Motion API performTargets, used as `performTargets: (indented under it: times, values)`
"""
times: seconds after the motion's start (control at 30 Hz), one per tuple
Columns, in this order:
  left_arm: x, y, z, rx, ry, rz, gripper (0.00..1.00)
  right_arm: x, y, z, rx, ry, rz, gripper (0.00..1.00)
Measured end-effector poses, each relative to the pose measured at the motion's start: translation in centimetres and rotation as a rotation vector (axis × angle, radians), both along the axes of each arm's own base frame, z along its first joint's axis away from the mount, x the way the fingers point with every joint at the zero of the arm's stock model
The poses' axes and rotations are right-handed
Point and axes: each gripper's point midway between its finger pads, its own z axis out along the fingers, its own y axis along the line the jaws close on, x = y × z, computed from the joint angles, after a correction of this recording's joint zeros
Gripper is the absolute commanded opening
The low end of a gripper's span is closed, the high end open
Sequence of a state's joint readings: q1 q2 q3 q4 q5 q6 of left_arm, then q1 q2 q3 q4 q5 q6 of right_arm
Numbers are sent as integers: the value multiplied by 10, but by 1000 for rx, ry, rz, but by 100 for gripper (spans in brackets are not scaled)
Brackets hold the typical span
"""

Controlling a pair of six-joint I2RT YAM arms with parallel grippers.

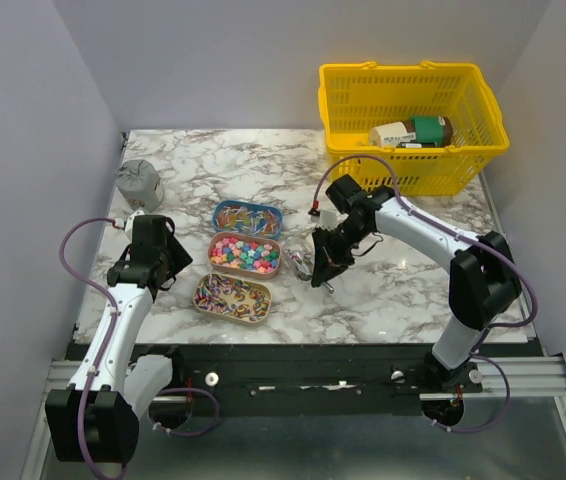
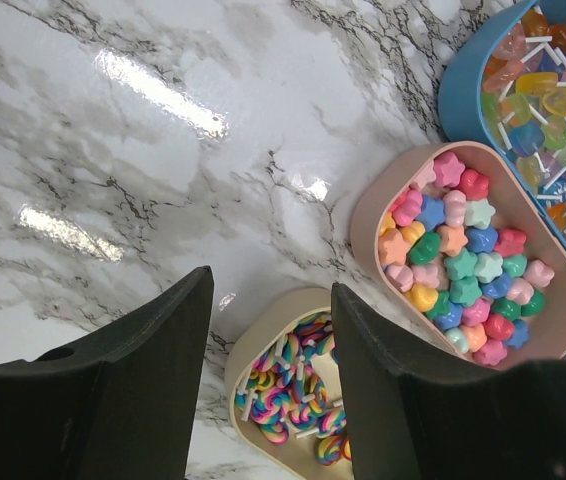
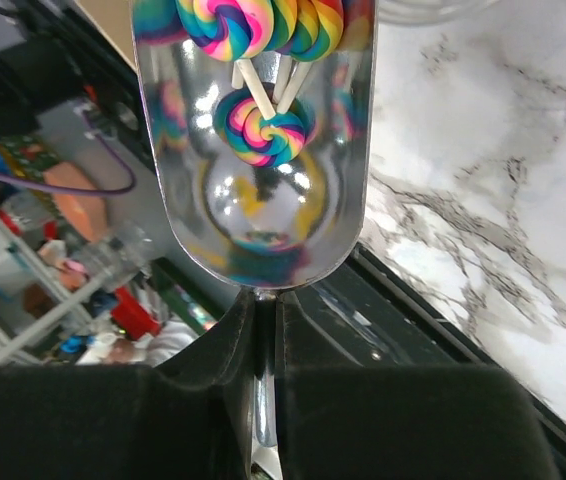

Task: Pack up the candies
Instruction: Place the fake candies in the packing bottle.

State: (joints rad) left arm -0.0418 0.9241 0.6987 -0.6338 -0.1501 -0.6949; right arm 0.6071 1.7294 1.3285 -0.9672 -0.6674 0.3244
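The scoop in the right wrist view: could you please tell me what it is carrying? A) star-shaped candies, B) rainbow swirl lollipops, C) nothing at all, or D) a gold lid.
B: rainbow swirl lollipops lie in the silver scoop, whose handle the right claw pinches.

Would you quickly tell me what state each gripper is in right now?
Left gripper: open, holding nothing.
Right gripper: shut on the handle of the metal scoop, which carries swirl lollipops.

- Pastel star-shaped candies [image 2: 460, 255] heaped in the pink tray [image 2: 368, 215].
- Rainbow swirl lollipops [image 2: 288, 395] fill the cream tray [image 2: 253, 345]; others lie in the scoop [image 3: 263, 235].
- Translucent lollipops [image 2: 538, 95] fill the blue tray [image 2: 463, 75].
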Motion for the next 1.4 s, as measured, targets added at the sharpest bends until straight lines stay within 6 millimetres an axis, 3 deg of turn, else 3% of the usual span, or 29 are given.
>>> performTargets:
  times: [0.2, 0.43, 0.7, 1.2, 1.4]
  values:
    - [0, 1, 0, 2, 0, 5, 61, 7, 9, 11, 106, 77, -74, 1]
    - [-1, 2, -1, 9, 3, 11, 61, -6, 10, 12, 161, 230, -128, 1]
    - [-1, 3, -1, 10, 7, 12, 60, -1, 15, 23, 224, 288, -167, 1]
    - [-1, 4, -6, 17, 26, 17, 61, 9, 10, 13, 297, 429, -306, 1]
    - [-5, 6, -9, 27, 50, 23, 60, 16, 15, 19, 345, 467, -338, 1]
